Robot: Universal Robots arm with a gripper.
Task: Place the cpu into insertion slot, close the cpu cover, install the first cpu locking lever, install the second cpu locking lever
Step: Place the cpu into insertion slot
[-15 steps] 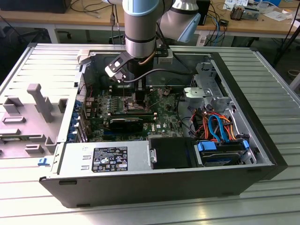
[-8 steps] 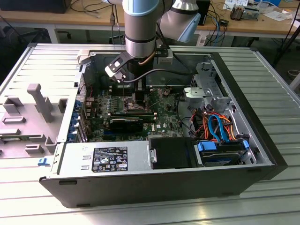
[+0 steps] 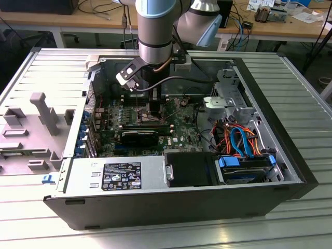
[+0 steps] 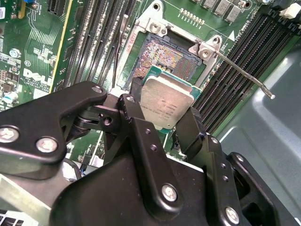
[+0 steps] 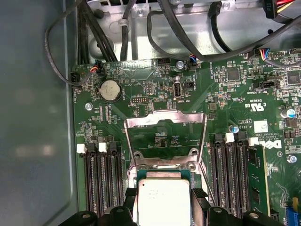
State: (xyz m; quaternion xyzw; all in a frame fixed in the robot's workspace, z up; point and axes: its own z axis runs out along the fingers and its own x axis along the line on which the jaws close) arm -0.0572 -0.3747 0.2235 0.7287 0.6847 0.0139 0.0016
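The cpu [image 4: 165, 101] is silver-grey with a green rim, the circuit board [image 5: 225, 94] is green, the memory slots [image 5: 101, 183] black.
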